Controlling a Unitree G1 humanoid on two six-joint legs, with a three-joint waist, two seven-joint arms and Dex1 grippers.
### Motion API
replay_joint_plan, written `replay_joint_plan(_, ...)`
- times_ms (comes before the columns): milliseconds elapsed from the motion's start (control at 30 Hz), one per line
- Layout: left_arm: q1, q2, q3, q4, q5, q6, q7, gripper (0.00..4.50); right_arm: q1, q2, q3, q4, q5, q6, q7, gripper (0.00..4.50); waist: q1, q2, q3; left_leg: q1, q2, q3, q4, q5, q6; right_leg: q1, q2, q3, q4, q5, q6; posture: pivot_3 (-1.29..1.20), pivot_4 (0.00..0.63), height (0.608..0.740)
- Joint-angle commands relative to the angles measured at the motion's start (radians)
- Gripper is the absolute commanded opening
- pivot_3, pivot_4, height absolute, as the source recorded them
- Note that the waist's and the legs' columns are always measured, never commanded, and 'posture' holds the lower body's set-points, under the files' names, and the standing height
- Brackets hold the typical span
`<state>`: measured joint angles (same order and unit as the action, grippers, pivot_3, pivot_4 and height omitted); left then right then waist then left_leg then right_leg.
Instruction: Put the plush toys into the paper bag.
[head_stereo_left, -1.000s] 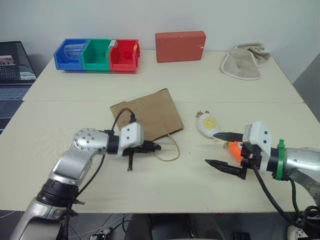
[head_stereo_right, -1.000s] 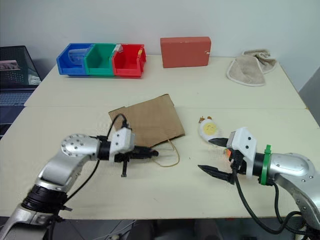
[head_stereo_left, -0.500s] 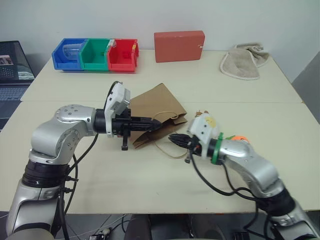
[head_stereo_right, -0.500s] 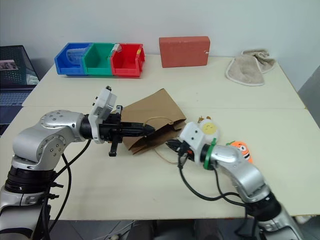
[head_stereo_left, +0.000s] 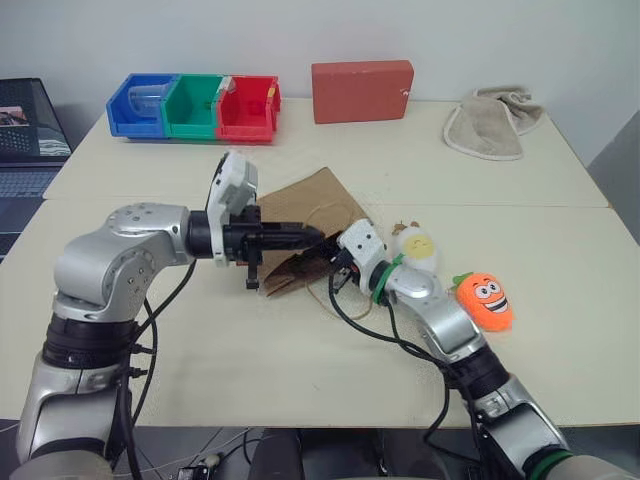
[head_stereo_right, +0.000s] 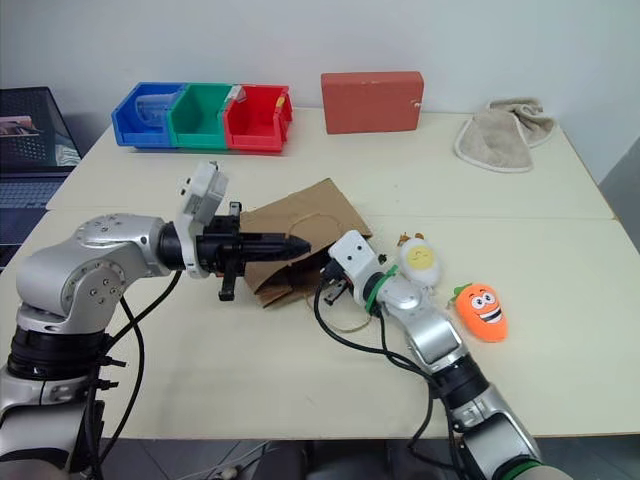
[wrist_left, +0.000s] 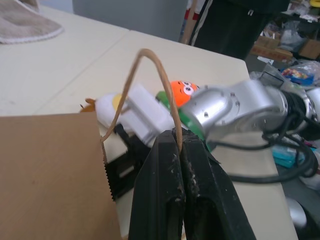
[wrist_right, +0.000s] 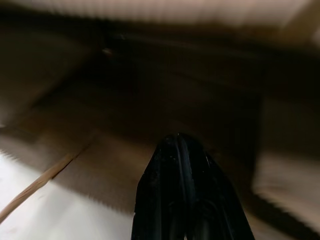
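Bench: beige bench (head_stereo_left: 420, 180); bins, red block (head_stereo_left: 361, 91) and folded cloth (head_stereo_left: 485, 125) along far edge.
Paper bag: paper bag (head_stereo_left: 300, 215) mid-bench, mouth end lifted, facing the toys.
Left gripper: left gripper (wrist_left: 179, 145) clamped shut on the bag's loop handle (wrist_left: 150, 60).
Right gripper: right gripper (wrist_right: 180, 145) closed, empty, tip inside the bag mouth.
Egg toy: egg toy (head_stereo_left: 415, 245) on bench just beside right wrist, outside bag.
Carrot toy: carrot toy (head_stereo_left: 485, 298) near it, outside bag.
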<state>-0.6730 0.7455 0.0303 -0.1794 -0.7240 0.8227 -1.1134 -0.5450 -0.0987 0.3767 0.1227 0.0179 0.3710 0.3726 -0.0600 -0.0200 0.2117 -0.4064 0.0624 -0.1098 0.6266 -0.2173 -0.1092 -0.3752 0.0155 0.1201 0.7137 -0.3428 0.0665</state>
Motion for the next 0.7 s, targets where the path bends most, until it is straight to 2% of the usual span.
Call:
replay_joint_plan(33,-0.033,-0.002,0.044,0.000,-0.032,0.014,0.021,0.00,-0.009,0.027,-0.004,0.038,-0.044,-0.055,-0.039,0.05,0.000,0.000,0.000,0.000,0.000,0.000,0.000,0.000,0.000,0.000,0.000,0.000,0.000,0.000,0.000,0.00,0.150,0.740)
replay_joint_plan(300,-0.130,-0.009,0.093,0.100,0.000,-0.041,0.086,0.00,0.025,0.058,0.002,0.047,-0.080,-0.073,-0.036,0.05,0.000,0.000,0.000,-0.001,0.000,-0.001,0.000,0.000,0.000,0.000,0.000,-0.001,0.000,0.000,0.000,0.00,0.150,0.740)
replay_joint_plan(533,-0.230,0.021,0.119,0.178,0.054,-0.135,0.079,0.00,0.016,0.068,-0.012,0.060,-0.085,-0.049,-0.029,0.05,-0.001,0.000,0.000,-0.001,0.000,-0.001,-0.001,0.000,0.000,-0.001,0.000,-0.001,0.000,0.000,0.000,0.00,0.150,0.740)
replay_joint_plan(700,-0.296,0.010,0.129,0.180,0.066,-0.174,0.094,0.00,0.008,0.070,-0.015,0.067,-0.086,-0.039,-0.023,0.05,-0.001,0.000,0.000,-0.001,0.000,-0.001,0.000,0.000,0.000,-0.001,0.000,-0.001,0.000,0.000,0.000,0.00,0.150,0.740)
